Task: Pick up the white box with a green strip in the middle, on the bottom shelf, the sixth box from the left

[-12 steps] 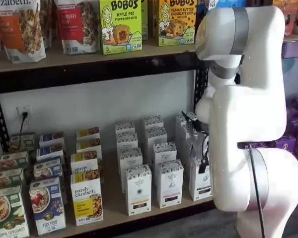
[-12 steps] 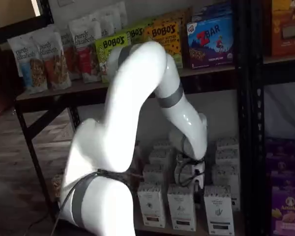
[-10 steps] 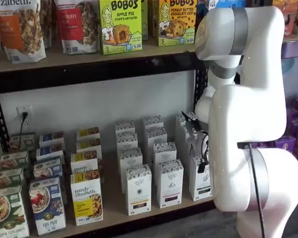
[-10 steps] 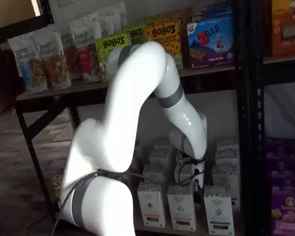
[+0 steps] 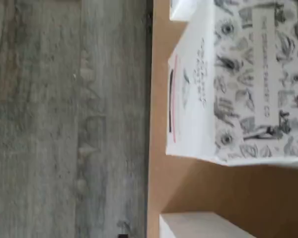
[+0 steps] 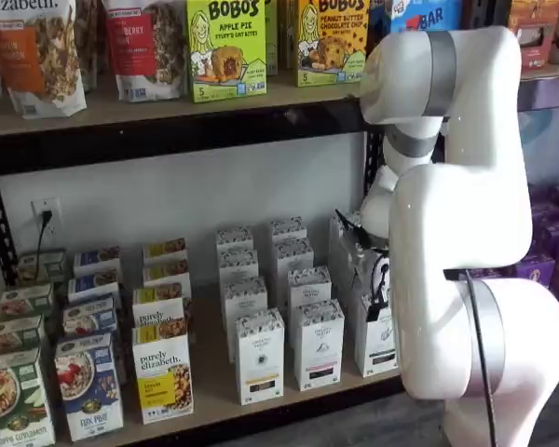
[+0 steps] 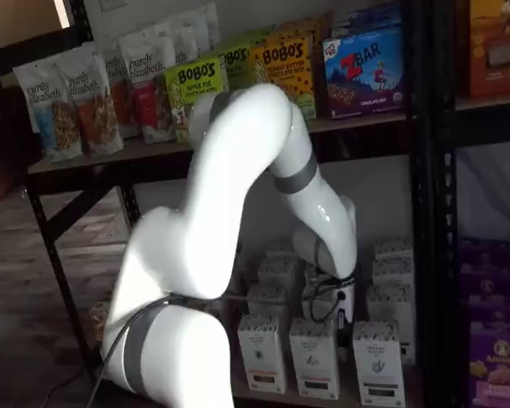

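Note:
The bottom shelf (image 6: 212, 377) is a tan board with rows of boxes. The rightmost front white box (image 6: 376, 342) has a patterned top and stands partly behind my arm; it also shows in a shelf view (image 7: 378, 364). Its strip is too small to tell in colour. My gripper (image 7: 337, 313) reaches down between the front white boxes, with a cable beside it; its fingers do not show clearly. In a shelf view the gripper (image 6: 373, 284) sits right beside that box. The wrist view shows a white box with a patterned top and a red strip (image 5: 223, 84) on the board (image 5: 188, 183).
Two more white boxes (image 6: 259, 358) (image 6: 317, 345) stand in the front row, with coloured cereal boxes (image 6: 161, 371) further left. The upper shelf (image 6: 168, 116) holds Bobo's boxes and granola bags. A black post (image 7: 425, 212) stands on the right. Grey floor (image 5: 64, 124) lies past the shelf edge.
My arm's upper joint has leaned a little to the left and down. The wrist has sunk slightly by the front white boxes. No box has moved.

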